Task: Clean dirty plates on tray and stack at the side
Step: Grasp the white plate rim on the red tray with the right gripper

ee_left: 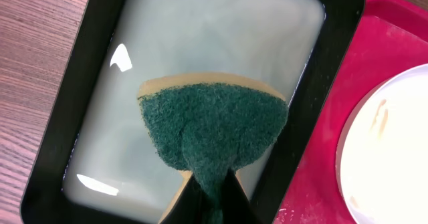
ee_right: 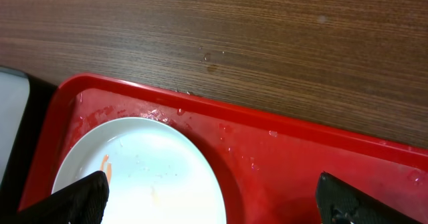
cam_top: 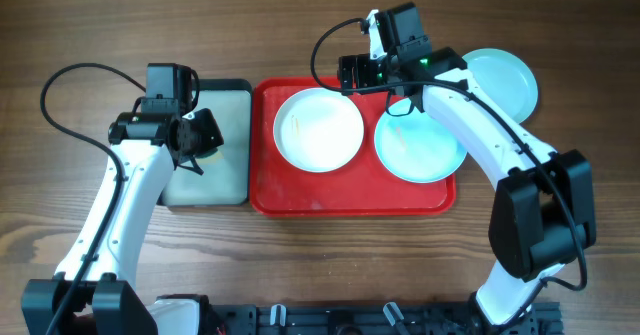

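The red tray (cam_top: 350,197) holds a white plate (cam_top: 318,127) with faint orange smears and a pale blue plate (cam_top: 425,150) with streaks. A second pale blue plate (cam_top: 505,80) lies on the wood right of the tray. My left gripper (cam_top: 198,137) is shut on a green scouring sponge (ee_left: 214,127) with a tan backing, above the small black-rimmed tray (ee_left: 80,83). My right gripper (ee_right: 224,207) hangs wide open over the red tray's (ee_right: 301,157) far edge. One finger (ee_right: 80,200) is over the white plate's (ee_right: 140,170) rim and nothing is held.
The black-rimmed tray (cam_top: 222,105) with a pale inside sits against the red tray's left side. In the left wrist view the red tray (ee_left: 321,177) and the white plate (ee_left: 394,150) show at the right. Bare wood surrounds both trays.
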